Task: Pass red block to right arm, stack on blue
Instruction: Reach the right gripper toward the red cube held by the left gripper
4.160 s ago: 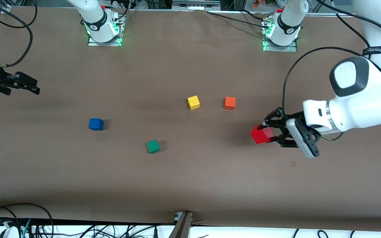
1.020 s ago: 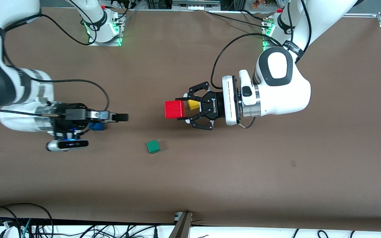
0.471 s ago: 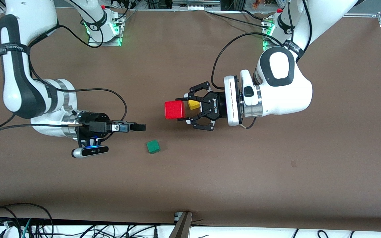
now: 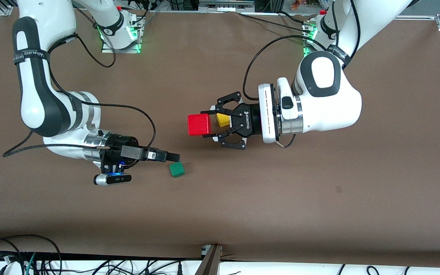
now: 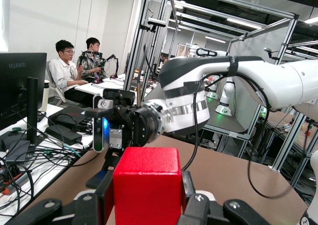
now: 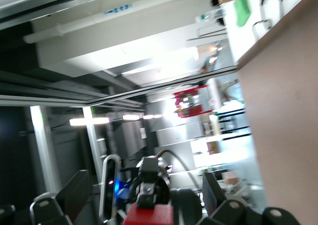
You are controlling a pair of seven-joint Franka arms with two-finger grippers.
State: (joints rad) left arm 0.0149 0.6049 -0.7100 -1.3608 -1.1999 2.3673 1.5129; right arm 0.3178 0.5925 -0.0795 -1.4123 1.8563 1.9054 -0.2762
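Observation:
The red block (image 4: 199, 124) hangs in the air over the middle of the table, with my left gripper (image 4: 204, 125) shut on it from the left arm's side. The left wrist view shows the red block (image 5: 147, 183) pinched between the black fingers (image 5: 103, 197). My right gripper (image 4: 177, 157) lies level above the table beside the green cube (image 4: 177, 169), pointing toward the red block and a short way from it, open and holding nothing. The red block (image 6: 148, 216) shows low in the right wrist view. The blue block is hidden under the right arm's wrist.
A yellow cube (image 4: 223, 120) lies partly hidden under the left gripper's links. The right arm's wrist and blue-lit camera (image 4: 112, 178) hang over the table toward its own end. Cables run along the table's back edge.
The left arm carried the red block from its end of the table to the middle, then held nearly still. The right arm swept in from its end toward the block, covering the blue block.

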